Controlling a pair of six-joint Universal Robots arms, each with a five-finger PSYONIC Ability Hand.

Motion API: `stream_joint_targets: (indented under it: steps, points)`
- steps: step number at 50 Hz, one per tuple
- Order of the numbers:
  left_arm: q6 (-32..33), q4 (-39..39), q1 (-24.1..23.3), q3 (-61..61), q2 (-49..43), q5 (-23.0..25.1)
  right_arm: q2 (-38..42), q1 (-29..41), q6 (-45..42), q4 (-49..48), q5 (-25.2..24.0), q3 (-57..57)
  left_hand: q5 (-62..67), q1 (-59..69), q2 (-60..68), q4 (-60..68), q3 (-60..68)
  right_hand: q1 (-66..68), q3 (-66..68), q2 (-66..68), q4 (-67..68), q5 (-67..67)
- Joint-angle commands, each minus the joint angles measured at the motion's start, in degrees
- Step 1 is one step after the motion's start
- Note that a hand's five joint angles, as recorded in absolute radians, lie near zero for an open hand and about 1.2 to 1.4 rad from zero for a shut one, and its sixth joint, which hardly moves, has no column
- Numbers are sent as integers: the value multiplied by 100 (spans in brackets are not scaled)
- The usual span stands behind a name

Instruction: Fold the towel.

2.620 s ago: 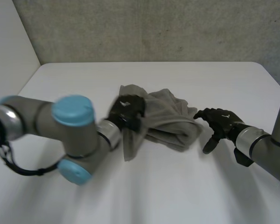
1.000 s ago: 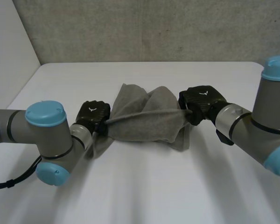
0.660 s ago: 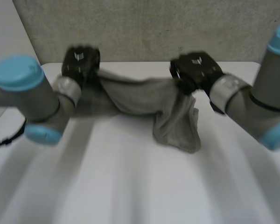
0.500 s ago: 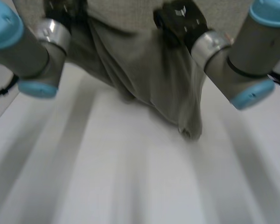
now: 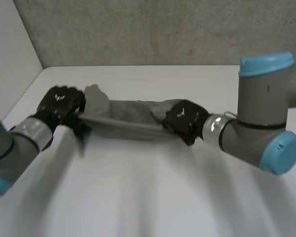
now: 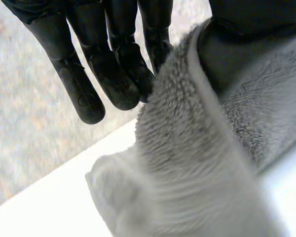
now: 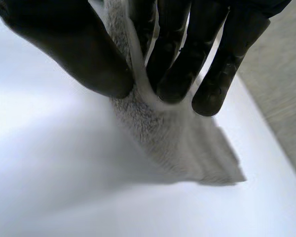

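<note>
From the head view, both ends of the towel (image 5: 130,116) are hidden under the hands, and its bunched folds make it impossible to tell which edge or corner is which. It hangs as a long, sagging grey cloth over the white table (image 5: 153,197), stretched between the two hands, with a grey wall (image 5: 153,29) beyond it. The left hand (image 5: 61,103) sits at the towel's left end, knuckles up, and the left arm (image 5: 15,143) is cut off at the picture's edge. The right hand (image 5: 184,118) is at the towel's right end, and the right arm (image 5: 259,123) bends back from it under its light-blue cap.

In the left wrist view, much of the thumb is buried in towel (image 6: 187,163) pile. The left hand (image 6: 108,59) keeps its fingers nearly straight. The one nearest the thumb touches the cloth, and a fold is pinched between that finger and the thumb. The table (image 6: 44,207) shows under the cloth.

In the right wrist view, the rest of the towel (image 7: 172,143) runs out past the fingertips. The right hand (image 7: 187,49) pinches a thin edge of the towel between the thumb and the fingers. The table (image 7: 64,187) lies beneath.
</note>
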Motion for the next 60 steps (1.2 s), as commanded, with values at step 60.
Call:
stream_joint_targets:
  steps: [60]
  points:
    - [-92, 309, 526, -1423, 1280, -8, 3807, 584, -2181, -341, -235, -4599, 834, 795, 304, 214, 339, -696, -734, -681, -725, -790]
